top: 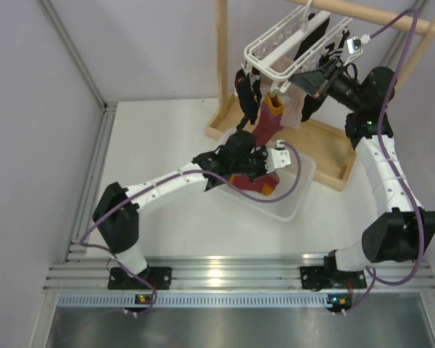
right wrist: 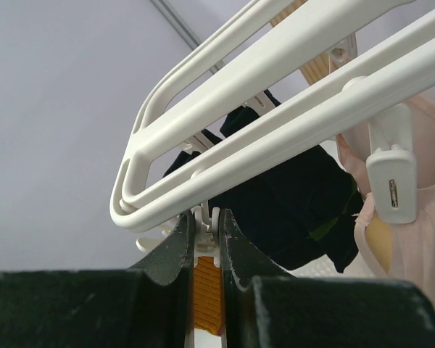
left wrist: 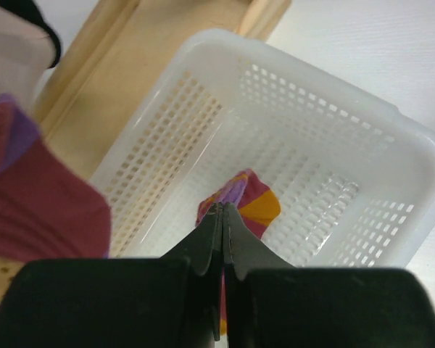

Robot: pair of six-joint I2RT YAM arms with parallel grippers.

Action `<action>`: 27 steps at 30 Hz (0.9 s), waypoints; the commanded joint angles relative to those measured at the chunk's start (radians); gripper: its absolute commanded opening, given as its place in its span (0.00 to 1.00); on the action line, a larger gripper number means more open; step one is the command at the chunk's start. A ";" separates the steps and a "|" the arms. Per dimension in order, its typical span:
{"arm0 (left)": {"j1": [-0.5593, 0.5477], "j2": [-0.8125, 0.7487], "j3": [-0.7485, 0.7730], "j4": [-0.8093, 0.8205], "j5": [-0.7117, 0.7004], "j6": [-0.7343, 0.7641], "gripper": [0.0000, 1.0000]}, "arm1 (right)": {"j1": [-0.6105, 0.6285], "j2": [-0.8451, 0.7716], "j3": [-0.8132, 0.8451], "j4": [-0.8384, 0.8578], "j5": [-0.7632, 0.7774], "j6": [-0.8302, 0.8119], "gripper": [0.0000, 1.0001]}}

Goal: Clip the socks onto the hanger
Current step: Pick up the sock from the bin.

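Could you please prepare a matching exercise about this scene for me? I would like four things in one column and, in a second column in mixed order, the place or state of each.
Things:
1. basket
2. dark sock
3. left tool
4. right tool

Places or states:
a. hangs from the hanger
b. shut on a peg under the hanger
c. stands on the table next to the wooden rack
d. shut on nothing, above the basket

Pairs: 1-c, 2-a, 3-d, 4-b.
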 commanded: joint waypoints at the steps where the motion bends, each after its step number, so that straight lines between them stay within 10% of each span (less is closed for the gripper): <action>1: -0.018 0.110 0.057 0.130 0.057 0.035 0.00 | -0.008 -0.003 0.046 0.004 -0.011 -0.019 0.00; 14: -0.070 0.396 0.289 0.310 0.042 0.000 0.09 | -0.011 0.017 0.018 0.067 -0.014 0.025 0.00; 19: -0.070 0.419 0.306 0.311 -0.007 -0.025 0.53 | -0.011 0.018 0.020 0.069 -0.017 0.021 0.00; 27: -0.049 0.260 0.108 0.345 -0.051 -0.181 0.51 | -0.011 0.018 0.027 0.069 -0.017 0.024 0.00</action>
